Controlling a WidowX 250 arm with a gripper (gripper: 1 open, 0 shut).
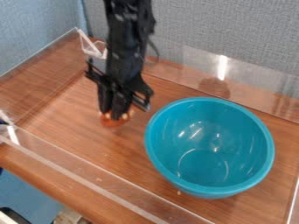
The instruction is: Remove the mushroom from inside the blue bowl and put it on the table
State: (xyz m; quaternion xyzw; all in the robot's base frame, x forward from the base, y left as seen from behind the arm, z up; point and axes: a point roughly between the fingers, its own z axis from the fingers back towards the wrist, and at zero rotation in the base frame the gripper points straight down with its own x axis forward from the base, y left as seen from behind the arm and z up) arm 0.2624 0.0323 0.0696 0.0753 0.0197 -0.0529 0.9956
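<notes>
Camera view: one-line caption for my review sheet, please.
Gripper pointing down, shut on the mushroom, low over the table beside the empty blue bowl.

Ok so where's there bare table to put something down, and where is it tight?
Bare table runs along the left, between the left acrylic wall and the gripper. More lies in front, between the blue bowl and the near wall. The back right corner behind the bowl is also open. It is tight between the gripper, shut on the mushroom, and the bowl's left rim.
</notes>
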